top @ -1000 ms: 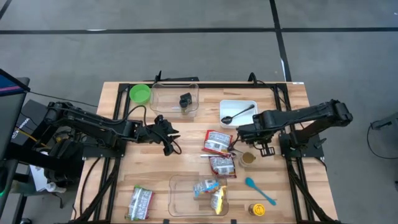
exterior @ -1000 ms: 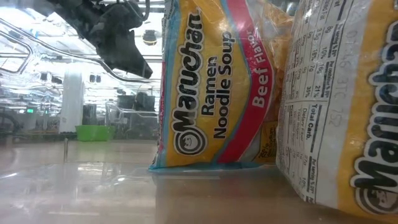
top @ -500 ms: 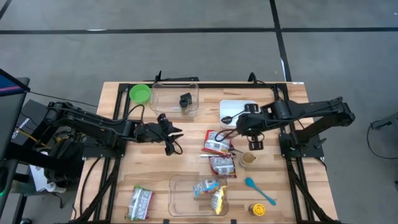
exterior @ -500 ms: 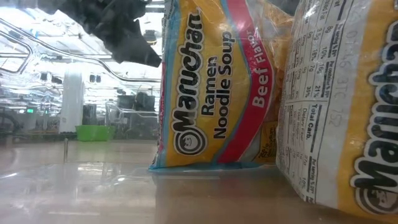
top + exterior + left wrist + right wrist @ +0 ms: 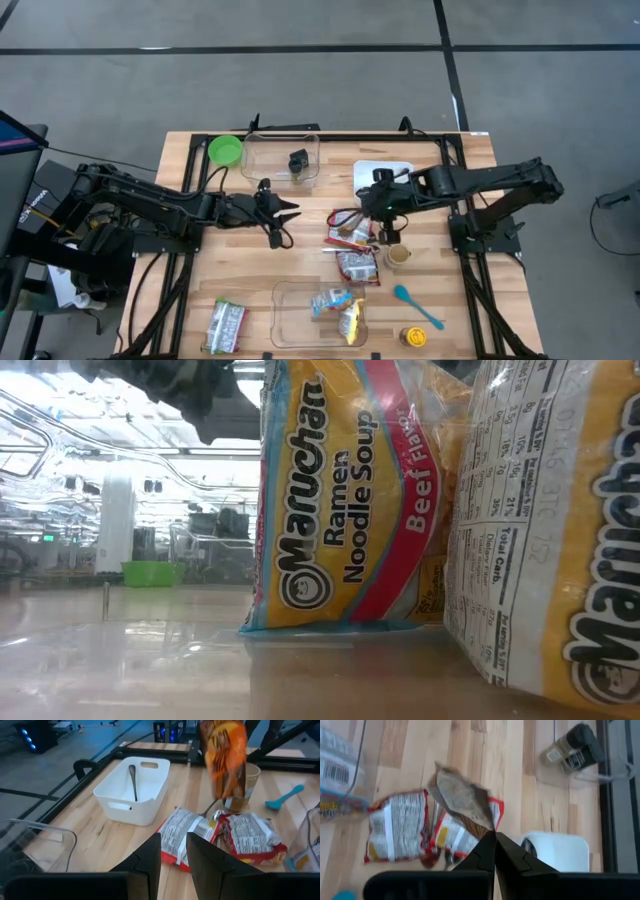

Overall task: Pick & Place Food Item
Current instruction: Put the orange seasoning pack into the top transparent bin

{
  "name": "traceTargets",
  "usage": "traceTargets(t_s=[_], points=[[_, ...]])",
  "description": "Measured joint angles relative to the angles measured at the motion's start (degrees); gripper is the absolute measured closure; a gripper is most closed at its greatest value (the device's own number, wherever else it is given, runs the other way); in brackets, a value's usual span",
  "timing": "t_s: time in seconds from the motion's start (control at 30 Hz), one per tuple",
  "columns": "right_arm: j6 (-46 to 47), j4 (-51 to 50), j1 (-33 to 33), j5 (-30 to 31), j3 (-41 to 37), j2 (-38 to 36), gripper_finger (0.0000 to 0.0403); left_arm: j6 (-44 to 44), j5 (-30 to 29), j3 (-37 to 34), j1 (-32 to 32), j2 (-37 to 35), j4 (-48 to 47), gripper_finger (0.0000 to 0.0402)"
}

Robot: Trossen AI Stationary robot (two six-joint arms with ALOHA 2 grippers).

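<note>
An orange snack bag [image 5: 225,757] hangs above the table with my right gripper [image 5: 494,836] shut on it. Its back looks grey-brown in the right wrist view [image 5: 462,797]. It hangs over two red-and-white packets [image 5: 348,228] [image 5: 358,265] that lie flat beside a paper cup [image 5: 398,255]. Left of them, above the wood, my left gripper [image 5: 172,855] points level at the packets. It is open with a narrow gap and nothing between its fingers. My right gripper pinches the snack bag by one edge [image 5: 487,824] between its two shut fingers. The fingers slant down from the table's right side. The bag hangs tilted below them, lifted clear over the packets and the cup.
A white bin [image 5: 385,178] with a dark spoon stands far right. A clear tub [image 5: 280,155] with a spice bottle and a green bowl [image 5: 225,150] are at the far side. A near clear tub [image 5: 300,300] holds ramen packs [image 5: 345,500]. A teal spoon [image 5: 418,306] lies near right.
My right gripper has risen and gone toward the table's left edge, from beside the cup to above the packets. It has tipped less steeply and stayed shut. The snack bag hangs from it, clear of the table. My left gripper has tipped its fingers upward.
</note>
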Motion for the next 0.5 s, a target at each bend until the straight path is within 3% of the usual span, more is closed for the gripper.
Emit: traceTargets(t_s=[0.5], points=[[2.42, 7.91, -1.40, -0.55, -0.03, 7.19, 0.0403, 2.29, 0.02, 0.00, 0.00, 0.00, 3.50, 0.0317]])
